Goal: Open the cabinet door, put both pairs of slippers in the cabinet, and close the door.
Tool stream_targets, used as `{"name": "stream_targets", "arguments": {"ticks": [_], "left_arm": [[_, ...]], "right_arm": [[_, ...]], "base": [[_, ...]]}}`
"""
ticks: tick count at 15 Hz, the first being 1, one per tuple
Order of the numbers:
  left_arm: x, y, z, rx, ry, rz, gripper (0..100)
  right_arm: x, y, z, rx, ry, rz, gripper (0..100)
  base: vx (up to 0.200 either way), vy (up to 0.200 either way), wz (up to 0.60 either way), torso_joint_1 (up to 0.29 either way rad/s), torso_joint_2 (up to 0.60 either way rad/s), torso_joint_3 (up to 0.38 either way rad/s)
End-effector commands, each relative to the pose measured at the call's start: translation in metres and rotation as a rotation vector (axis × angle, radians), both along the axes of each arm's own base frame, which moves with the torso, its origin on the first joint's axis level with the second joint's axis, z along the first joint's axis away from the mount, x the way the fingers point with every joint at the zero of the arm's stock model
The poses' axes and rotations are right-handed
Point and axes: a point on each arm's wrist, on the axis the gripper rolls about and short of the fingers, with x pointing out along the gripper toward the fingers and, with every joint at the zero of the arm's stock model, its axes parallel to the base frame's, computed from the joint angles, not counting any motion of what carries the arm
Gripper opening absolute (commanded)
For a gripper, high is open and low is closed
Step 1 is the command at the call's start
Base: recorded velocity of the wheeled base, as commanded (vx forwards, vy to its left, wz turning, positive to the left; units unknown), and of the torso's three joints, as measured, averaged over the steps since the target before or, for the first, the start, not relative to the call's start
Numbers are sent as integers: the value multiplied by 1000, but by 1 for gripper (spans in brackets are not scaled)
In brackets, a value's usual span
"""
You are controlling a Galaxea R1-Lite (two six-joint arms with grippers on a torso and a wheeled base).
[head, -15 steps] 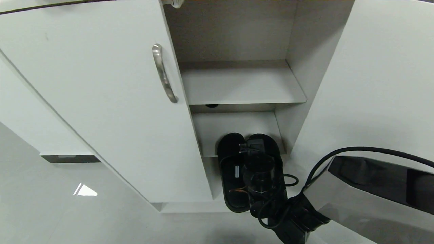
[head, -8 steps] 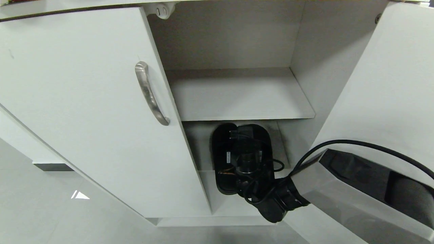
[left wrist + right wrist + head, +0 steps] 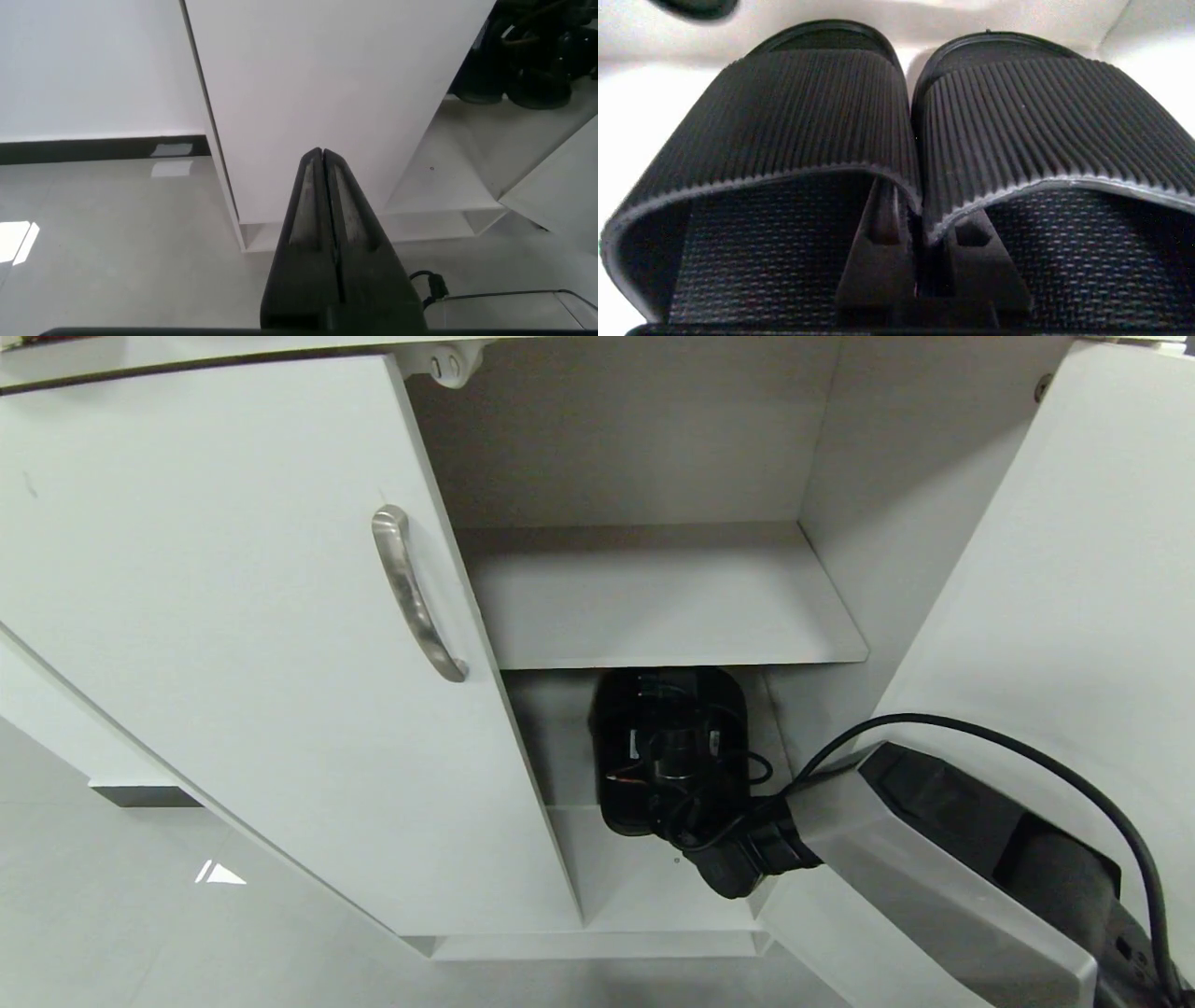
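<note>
A pair of black slippers [image 3: 667, 737] hangs in the white cabinet's lower compartment, toes tucked under the middle shelf [image 3: 653, 607]. My right gripper [image 3: 674, 767] is shut on them. In the right wrist view its fingers [image 3: 878, 233] pinch the inner edges of the two ribbed straps [image 3: 803, 112] together. The slippers sit just above the cabinet floor [image 3: 644, 887]. My left gripper [image 3: 322, 163] is shut and holds nothing, low over the room floor, pointing at the bottom of the closed left door [image 3: 318, 84].
The right door [image 3: 1074, 569] stands swung open beside my right arm. The left door [image 3: 215, 616] is closed and has a metal handle [image 3: 411, 593]. Grey floor [image 3: 140, 915] lies open to the left. A black cable [image 3: 1027, 756] loops over the right forearm.
The head camera shifted after the earliest frame. My right arm has carried the slippers deeper into the lower compartment, so their toes now lie under the shelf.
</note>
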Motion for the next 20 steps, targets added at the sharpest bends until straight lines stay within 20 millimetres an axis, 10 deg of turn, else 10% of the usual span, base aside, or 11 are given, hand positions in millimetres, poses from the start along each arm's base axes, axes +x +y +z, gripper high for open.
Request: {"name": "stream_targets", "arguments": {"ticks": [1, 7, 8, 12, 20], "left_arm": [[0, 0, 0, 0, 1, 1, 0], [0, 0, 0, 1, 1, 2, 0], [0, 0, 0, 3, 1, 1, 0], [0, 0, 0, 0, 1, 2, 0], [0, 0, 0, 1, 1, 1, 0]], "right_arm": [[8, -1, -4, -3, 3, -3, 0], [16, 0, -12, -12, 14, -9, 0], [17, 0, -14, -15, 17, -10, 100], [11, 3, -19, -24, 28, -1, 100], [-96, -28, 22, -61, 63, 148, 100]], "base": [[0, 0, 0, 0, 0, 0], [0, 0, 0, 0, 0, 0], [0, 0, 0, 0, 0, 0], [0, 0, 0, 0, 0, 0], [0, 0, 0, 0, 0, 0]]}}
